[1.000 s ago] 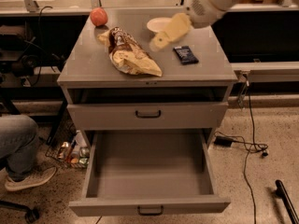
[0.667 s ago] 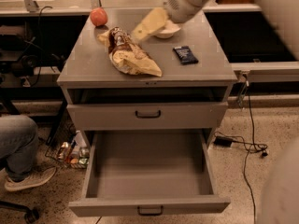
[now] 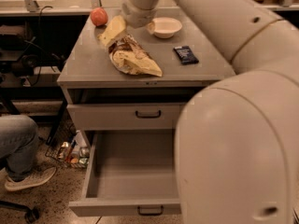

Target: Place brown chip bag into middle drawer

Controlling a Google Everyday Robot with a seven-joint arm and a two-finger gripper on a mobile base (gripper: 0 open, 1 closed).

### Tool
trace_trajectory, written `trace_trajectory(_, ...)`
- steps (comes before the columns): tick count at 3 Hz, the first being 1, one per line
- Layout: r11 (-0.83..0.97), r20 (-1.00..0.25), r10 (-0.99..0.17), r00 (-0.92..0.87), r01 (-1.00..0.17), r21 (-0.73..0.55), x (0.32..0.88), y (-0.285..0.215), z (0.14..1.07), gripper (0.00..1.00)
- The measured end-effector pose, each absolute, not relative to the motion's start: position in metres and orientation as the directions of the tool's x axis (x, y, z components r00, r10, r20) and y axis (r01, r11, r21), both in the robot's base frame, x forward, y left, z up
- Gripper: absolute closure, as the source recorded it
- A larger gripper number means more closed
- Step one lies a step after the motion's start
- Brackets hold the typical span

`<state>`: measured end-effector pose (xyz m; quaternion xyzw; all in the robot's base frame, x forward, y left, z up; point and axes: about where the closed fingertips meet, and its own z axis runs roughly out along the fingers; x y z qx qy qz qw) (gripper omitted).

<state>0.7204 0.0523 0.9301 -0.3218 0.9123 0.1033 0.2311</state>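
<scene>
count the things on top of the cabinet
4: apple at the back left, chip bag in the middle, bowl at the back, dark packet to the right. The gripper is at the bag's far end; the arm may hide others.

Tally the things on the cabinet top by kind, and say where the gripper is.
Chip bag: 1
Fruit: 1
Bowl: 1
Blue packet: 1
Total: 4
Gripper: at the bag's far end.

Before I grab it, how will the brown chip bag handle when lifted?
The brown chip bag looks crinkled and puffy, so it is probably light and floppy, sagging below any pinch. Its foil may be slippery. The gripper hangs at its dark-printed far end, so the tan end would likely droop.
</scene>
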Motion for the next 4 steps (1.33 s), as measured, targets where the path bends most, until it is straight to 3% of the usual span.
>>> trace_trajectory(1,0.774,-0.414,-0.571,-0.709,-0.633,0.016,0.733,0.091,0.906,0.11)
trace_trajectory(3,0.789,-0.405,-0.560,-0.723,-0.614,0.006,0.738,0.095,0.896,0.57)
trace_trajectory(4,0.766,-0.481,-0.570,-0.666,-0.643,-0.019,0.725,0.071,0.909,0.80)
